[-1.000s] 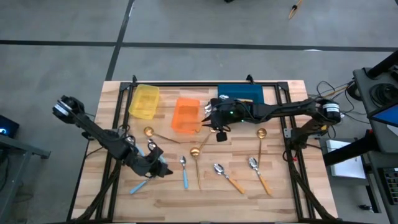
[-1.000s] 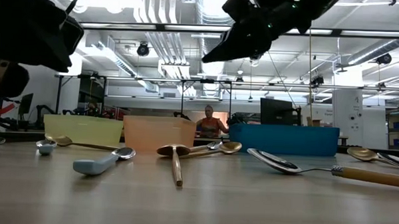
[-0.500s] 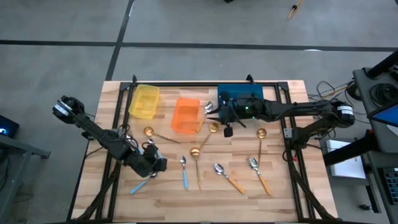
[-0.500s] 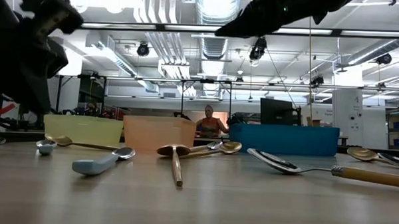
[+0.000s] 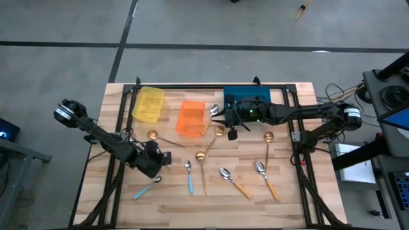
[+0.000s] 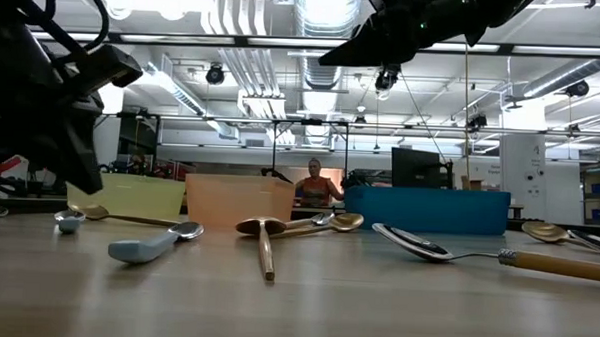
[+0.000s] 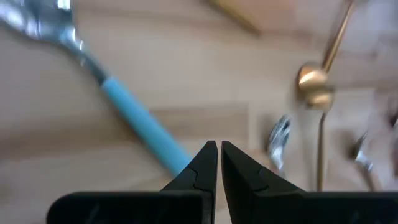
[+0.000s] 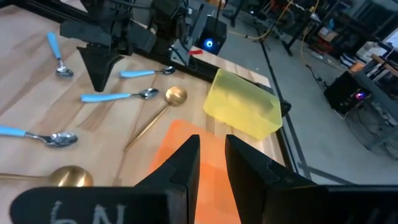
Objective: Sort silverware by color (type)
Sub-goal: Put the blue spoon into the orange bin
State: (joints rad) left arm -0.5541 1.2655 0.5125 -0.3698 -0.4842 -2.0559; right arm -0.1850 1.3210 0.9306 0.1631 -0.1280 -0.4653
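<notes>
Right now we are looking down on a wooden table (image 5: pixel 287 204) with spoons scattered across its near half and three bins lined up along its far edge: a yellow bin (image 5: pixel 148 104), an orange bin (image 5: pixel 190 118) and a blue bin (image 5: pixel 248 98).

We are seeing the left gripper (image 5: pixel 162 158) hanging just above the table's left half, its fingers (image 7: pixel 205 165) pressed together and holding nothing. In its wrist view a blue-handled spoon (image 7: pixel 109 93) is lying on the wood right below the tips. From above, another blue-handled spoon (image 5: pixel 146 188) is lying near the front left, and a third blue-handled one (image 5: pixel 189 176) is lying just right of the gripper.

We are watching the right gripper (image 5: pixel 225 119) hovering high between the orange bin and the blue bin, its fingers (image 8: pixel 186 163) standing a narrow gap apart; we cannot make out anything between them in the wrist view.

Gold spoons are lying near the middle: one gold spoon (image 5: pixel 161 138) in front of the yellow bin, a second gold spoon (image 5: pixel 202 166) at the centre, a third gold spoon (image 5: pixel 268 144) to the right. Two orange-handled spoons (image 5: pixel 235 181) are lying toward the front right, apart from each other.

In the low view a person (image 6: pixel 313 182) is showing far behind the bins.
</notes>
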